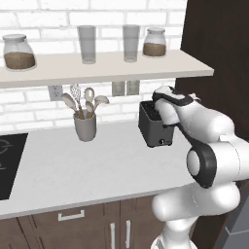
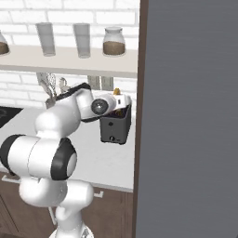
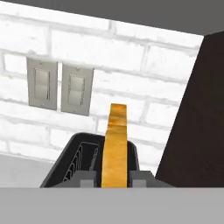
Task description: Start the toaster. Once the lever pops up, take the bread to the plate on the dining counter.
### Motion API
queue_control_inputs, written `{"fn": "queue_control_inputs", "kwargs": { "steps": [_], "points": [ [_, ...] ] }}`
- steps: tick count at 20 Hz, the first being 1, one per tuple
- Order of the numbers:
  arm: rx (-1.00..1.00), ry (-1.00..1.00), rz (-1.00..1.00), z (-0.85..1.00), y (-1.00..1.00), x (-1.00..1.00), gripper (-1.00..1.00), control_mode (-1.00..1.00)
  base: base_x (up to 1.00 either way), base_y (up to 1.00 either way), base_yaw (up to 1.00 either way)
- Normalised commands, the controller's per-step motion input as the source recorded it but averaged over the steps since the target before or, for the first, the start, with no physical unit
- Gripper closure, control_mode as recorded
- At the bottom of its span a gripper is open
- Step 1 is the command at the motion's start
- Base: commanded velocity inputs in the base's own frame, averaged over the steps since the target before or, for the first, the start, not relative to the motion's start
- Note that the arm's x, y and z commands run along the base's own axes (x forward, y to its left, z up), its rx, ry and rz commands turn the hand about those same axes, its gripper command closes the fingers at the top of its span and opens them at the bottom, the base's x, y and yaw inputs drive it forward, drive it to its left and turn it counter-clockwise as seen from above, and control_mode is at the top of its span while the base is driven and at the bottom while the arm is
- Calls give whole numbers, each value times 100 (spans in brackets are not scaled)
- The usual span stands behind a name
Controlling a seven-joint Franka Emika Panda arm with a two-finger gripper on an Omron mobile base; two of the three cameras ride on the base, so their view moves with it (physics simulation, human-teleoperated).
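The dark grey toaster (image 1: pixel 154 127) (image 2: pixel 114 128) (image 3: pixel 65 166) stands at the back right of the white worktop, against the brick wall. A golden-brown slice of bread (image 3: pixel 116 140) stands edge-on in its right slot, and its top corner pokes above the hand (image 2: pixel 117 92). My gripper (image 3: pixel 114 180) is over the toaster, one finger on each side of the slice, shut on it. In the left base view my forearm hides the fingers. The lever cannot be made out. The plate and the dining counter are out of view.
A grey crock of utensils (image 1: pixel 85 125) stands left of the toaster. A shelf (image 1: pixel 97 68) with jars and glasses hangs low above it. A tall dark cabinet side (image 2: pixel 186 116) rises close on the right. A black cooktop (image 1: pixel 7 165) lies far left. Wall switches (image 3: pixel 59 85) sit behind.
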Motion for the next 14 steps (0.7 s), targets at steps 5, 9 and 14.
{"fn": "queue_control_inputs", "kwargs": {
  "steps": [5,9,14],
  "points": [
    [-12,6,1,38,10,-66,100,-100,0,0,0],
    [-4,14,2,86,12,-39,100,-100,0,0,0],
    [0,23,1,100,15,-48,100,-100,0,0,0]
  ]
}}
